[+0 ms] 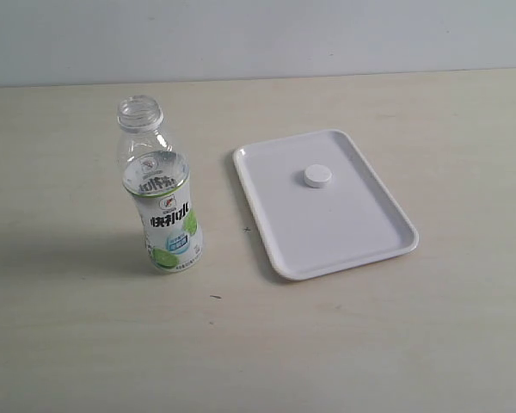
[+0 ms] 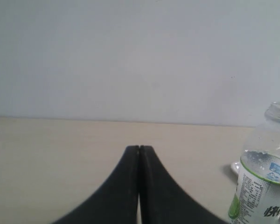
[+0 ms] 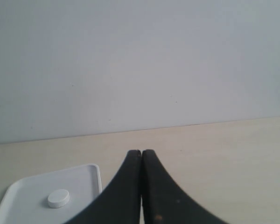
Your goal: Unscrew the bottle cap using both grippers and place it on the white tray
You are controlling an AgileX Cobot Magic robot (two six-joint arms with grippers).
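White cap (image 1: 318, 176) lies on the tray (image 1: 344, 232), right of the uncapped bottle (image 1: 161, 202); left gripper (image 2: 139, 148) and right gripper (image 3: 141, 152) are closed empty, so placement looks complete and no move remains.

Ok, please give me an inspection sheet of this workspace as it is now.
Surface: pale table, flat, matte.
Job's things: bottle upright on the table, neck open, beside the tray and not touching it; cap lying flat on the tray; tray white, holds only the cap.
Clutter: nothing seen.
Grippers: left gripper and right gripper both shut, empty, touching nothing.
Cables: nothing seen.
Surroundings: plain pale wall behind the table.
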